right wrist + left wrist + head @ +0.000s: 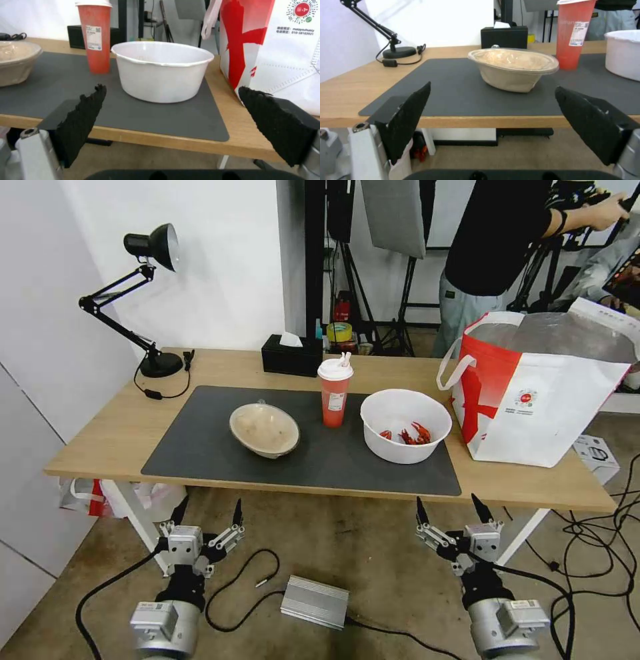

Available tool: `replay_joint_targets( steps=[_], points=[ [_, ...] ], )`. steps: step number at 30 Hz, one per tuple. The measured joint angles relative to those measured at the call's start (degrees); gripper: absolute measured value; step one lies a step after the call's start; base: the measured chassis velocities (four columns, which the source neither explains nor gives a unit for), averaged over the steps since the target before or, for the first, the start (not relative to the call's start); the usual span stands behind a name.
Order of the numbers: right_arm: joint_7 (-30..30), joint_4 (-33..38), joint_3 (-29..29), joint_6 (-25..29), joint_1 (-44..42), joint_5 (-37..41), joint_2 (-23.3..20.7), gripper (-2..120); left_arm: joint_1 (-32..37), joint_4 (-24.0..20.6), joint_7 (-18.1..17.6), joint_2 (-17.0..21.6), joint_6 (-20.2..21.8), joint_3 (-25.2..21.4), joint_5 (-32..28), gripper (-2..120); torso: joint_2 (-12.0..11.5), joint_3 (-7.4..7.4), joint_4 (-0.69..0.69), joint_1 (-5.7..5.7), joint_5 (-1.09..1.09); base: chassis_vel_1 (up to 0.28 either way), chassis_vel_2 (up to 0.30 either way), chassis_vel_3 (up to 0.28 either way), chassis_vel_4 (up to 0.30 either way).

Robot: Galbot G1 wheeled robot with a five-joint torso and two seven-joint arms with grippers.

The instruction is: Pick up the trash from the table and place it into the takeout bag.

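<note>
Concrete floor runs under the light-wood tabletop, with cables and a silver box lying low in the frame between the two arms; a dark grey mat covers the middle of the wood. At the upper left stands a black desk lamp, and a black tissue box sits at the back edge, just behind the red cup.

On the mat, left to right across the head view: the beige bowl, the cup standing upright with its white lid on top, and the white bowl with red crayfish scraps inside; the three stand apart from one another. At the right of the frame the takeout bag stands upright on the bare wood, mouth open upward, close beside the white bowl.

The head view shows the scraps; the right wrist view shows the white bowl from the side, its contents hidden by its wall. The left wrist view shows the beige bowl tilted and capped by a clear lid.

Both arms hang below the table's near edge: the left gripper at lower left, the right gripper at lower right, each with jaws spread wide and holding nothing, pointing toward the table.
</note>
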Motion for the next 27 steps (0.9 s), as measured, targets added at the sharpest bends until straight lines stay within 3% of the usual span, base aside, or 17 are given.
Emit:
replay_joint_targets(
  steps=[13,17,19,21,27],
  points=[
    [0.00,0.00,0.00,0.00,0.00,0.00,0.00,100,0.17,-0.28,-0.23,-0.04,0.14,0.19,-0.04,100,0.00,0.00,0.00,0.00,0.00,0.000,0.000,0.000,0.000],
    [-0.57,1.63,-1.56,0.97,-2.78,-1.28,0.48,100,4.47,-8.42,-7.79,-1.61,4.05,6.13,-1.31,100,0.00,0.00,0.02,0.01,0.02,0.000,0.000,0.000,0.000],
    [-1.15,2.98,-2.87,1.83,-4.98,-2.25,0.91,100,5.48,-10.36,-9.58,-2.04,4.54,7.57,-1.66,100,0.00,0.00,0.02,0.01,0.04,0.000,0.000,0.000,0.000],
    [-2.48,6.35,-6.06,4.10,-10.44,-4.75,2.03,100,5.78,-11.34,-10.03,-2.47,2.78,8.44,-2.01,100,0.01,-0.01,-0.02,0.00,-0.02,0.000,0.000,0.000,0.000],
    [-2.69,6.90,-7.21,7.42,-12.16,-5.87,2.78,100,5.76,-11.09,-10.09,-2.46,0.73,8.27,-2.14,100,0.00,-0.01,0.00,0.00,0.00,0.000,0.000,0.000,0.000]
  ],
)
